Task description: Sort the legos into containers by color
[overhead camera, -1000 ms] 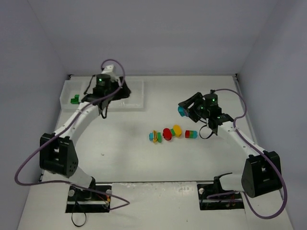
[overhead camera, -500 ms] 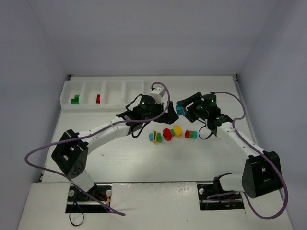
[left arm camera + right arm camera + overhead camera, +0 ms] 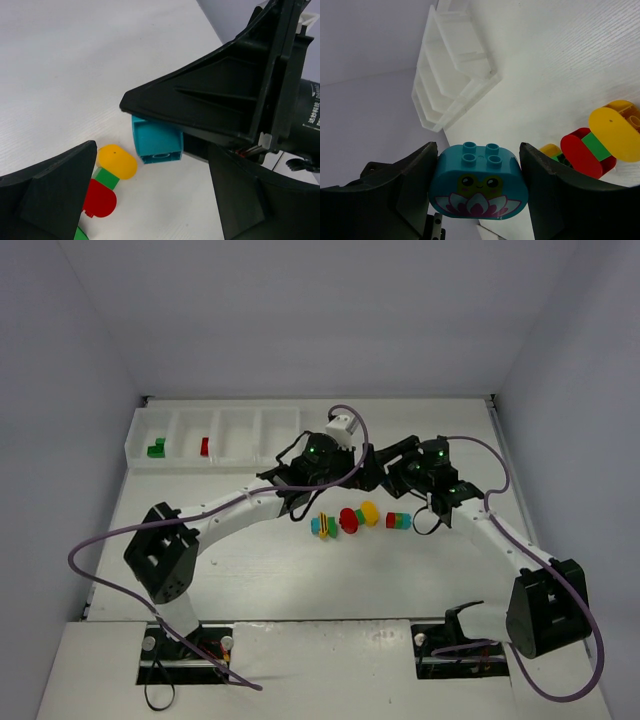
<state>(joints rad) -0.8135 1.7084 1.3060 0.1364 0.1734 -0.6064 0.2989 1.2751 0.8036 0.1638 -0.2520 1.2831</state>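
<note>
Top external view shows, nearest to the arm bases, a short row of loose legos (image 3: 358,519) on the white table (image 3: 300,580), in the middle between the two arms. The row has a striped stack, a red round piece, a yellow round piece and a red-green-cyan stack.

Just beyond the row, at its 12 o'clock, the two grippers are close together. The right gripper (image 3: 479,175) is clamped on a cyan brick (image 3: 478,187), one finger on each end. This brick has its studs toward the back and a smiling face with a pink flower printed on its side. The left gripper (image 3: 150,200) has its jaws wide apart and holds nothing. The cyan brick hangs just to the right of it, at its 3 o'clock, and I cannot tell if a left finger touches it.

Farther, at 10 o'clock from the grippers, the tray (image 3: 240,462) lies along the back edge of the table. Its first compartment from the left holds a green brick (image 3: 156,449), and the second holds a red brick (image 3: 204,446).
</note>
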